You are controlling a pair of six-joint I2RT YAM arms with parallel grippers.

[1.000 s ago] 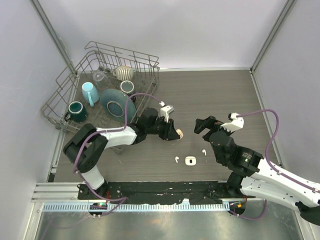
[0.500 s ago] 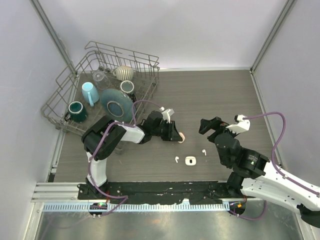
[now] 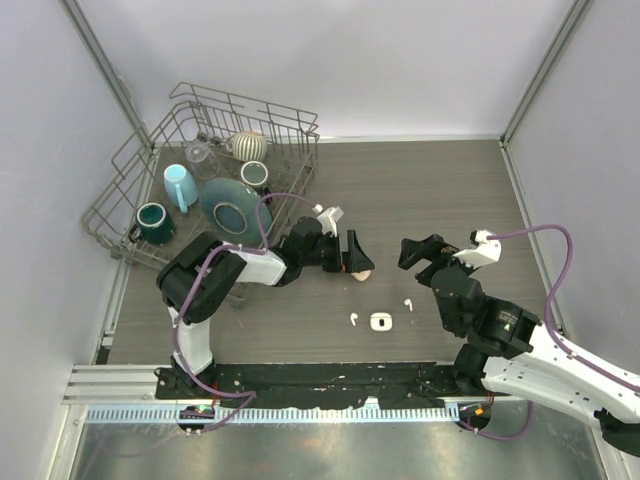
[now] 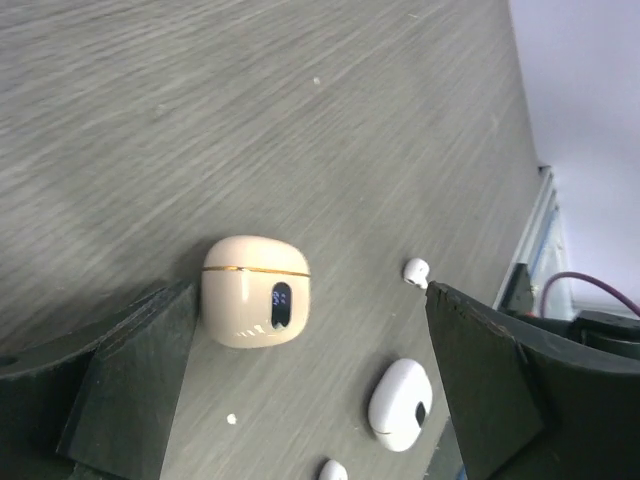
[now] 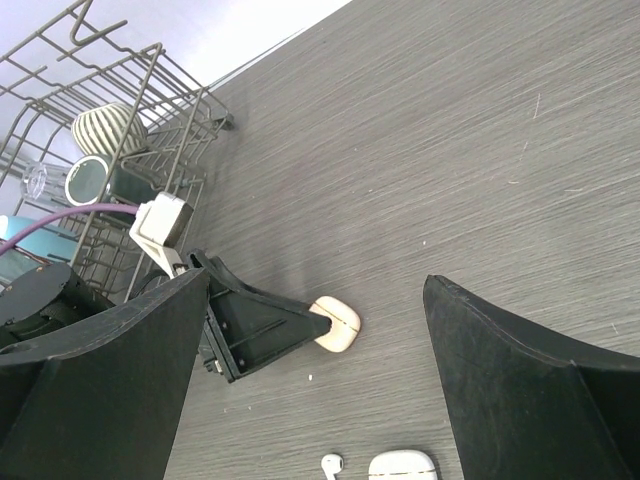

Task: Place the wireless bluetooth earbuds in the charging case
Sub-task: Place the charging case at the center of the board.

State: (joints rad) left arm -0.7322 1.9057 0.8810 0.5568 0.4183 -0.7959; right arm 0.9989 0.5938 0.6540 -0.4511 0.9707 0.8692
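Note:
A beige charging case with a small lit display lies shut on the table, between the wide-open fingers of my left gripper; one fingertip is right beside it. Nearer the arms lies a white charging case, also shut, also in view as the white case. One white earbud lies to its left and another earbud to its right. My right gripper hangs open and empty above the table, right of the beige case.
A wire dish rack stands at the back left, holding mugs, a blue plate and a striped bowl. My left arm's purple cable loops beside it. Bare dark wood table stretches to the back right.
My left gripper has opened and come down around the beige case, which still rests on the table. The right arm has shifted slightly rightward and stayed open.

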